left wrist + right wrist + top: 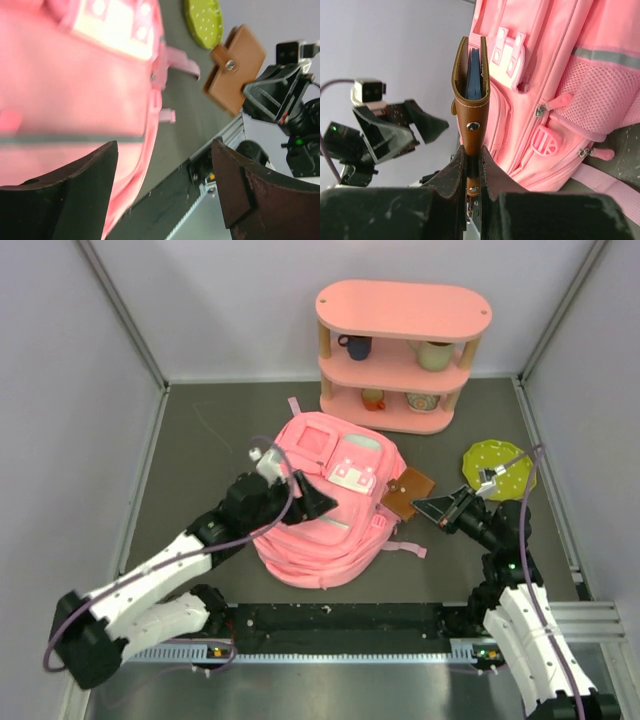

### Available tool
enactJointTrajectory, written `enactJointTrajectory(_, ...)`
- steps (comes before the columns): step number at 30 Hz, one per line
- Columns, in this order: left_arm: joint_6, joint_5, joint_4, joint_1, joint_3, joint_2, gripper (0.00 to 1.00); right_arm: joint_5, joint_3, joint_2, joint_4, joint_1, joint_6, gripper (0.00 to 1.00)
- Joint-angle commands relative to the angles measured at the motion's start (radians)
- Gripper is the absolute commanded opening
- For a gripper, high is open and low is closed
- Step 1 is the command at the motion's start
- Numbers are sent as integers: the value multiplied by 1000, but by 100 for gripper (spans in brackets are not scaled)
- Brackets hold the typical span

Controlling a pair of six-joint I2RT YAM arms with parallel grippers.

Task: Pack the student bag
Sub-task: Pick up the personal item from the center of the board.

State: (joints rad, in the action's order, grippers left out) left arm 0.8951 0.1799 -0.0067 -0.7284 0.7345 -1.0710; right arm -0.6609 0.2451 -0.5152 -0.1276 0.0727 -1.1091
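**Workspace from above.** A dark grey tabletop [200, 450] is enclosed by pale walls [230, 300] on three sides, with a metal rail [340, 652] along its 6 o'clock edge. The student bag [320, 530] lies flat at the centre. A pink shelf [400, 310] carrying cups [434, 355] stands at 12 o'clock against the rear wall, and a green plate [498, 468] lies at 3 o'clock. The left gripper [312, 498], fingers apart and empty, hovers over the bag's 9 o'clock side. The right gripper [432, 508], fingers clamped on a brown leather case [408, 493], holds it just beside the bag's 3 o'clock edge.
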Motion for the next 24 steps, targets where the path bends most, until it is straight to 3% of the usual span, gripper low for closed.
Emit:
enactJointTrajectory(1,129,-111,-268,-2,-224,308,80,36,49,98,133,27,48,0)
enactJointTrajectory(2,161,-125,-275,-2,-256,427,83,43,51,122,163,32,45,0)
enactJointTrajectory(5,251,-170,-332,-3,-329,581,85,46,60,156,197,41,31,0)
enactJointTrajectory(7,268,-210,-346,-2,-346,598,85,46,72,159,203,59,23,0)
enactJointTrajectory(17,229,-306,-201,1,-305,382,81,147,85,152,233,232,9,0)
enactJointTrajectory(24,229,-346,-145,11,-294,364,69,241,40,153,221,375,-24,0)
